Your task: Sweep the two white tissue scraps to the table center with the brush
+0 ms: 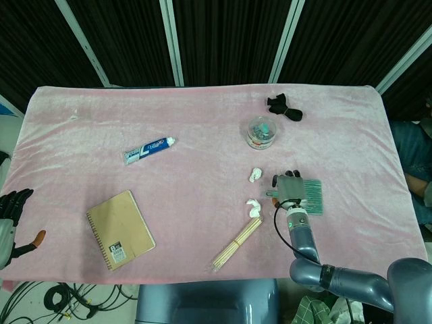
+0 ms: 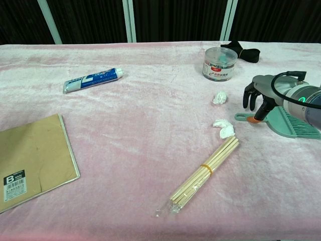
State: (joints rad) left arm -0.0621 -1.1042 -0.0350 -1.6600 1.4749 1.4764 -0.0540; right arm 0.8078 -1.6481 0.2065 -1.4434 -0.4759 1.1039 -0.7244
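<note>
The right hand rests over the brush, fingers curled down at its handle; whether it grips I cannot tell. Both scraps lie just left of the brush. The left hand hangs spread, well away from the brush.

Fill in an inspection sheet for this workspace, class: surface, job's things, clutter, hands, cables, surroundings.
Surface: pink cloth over the table, lightly wrinkled.
Job's things: two tissue scraps, apart; teal brush lying flat to their right.
Clutter: toothpaste tube, notebook, bundled sticks, round plastic tub, black item.
Hands: right hand over the brush handle, grip unclear; left hand at the table edge, holding nothing.
Cables: black cable along right arm; cables on floor.
Surroundings: dark curtains.
</note>
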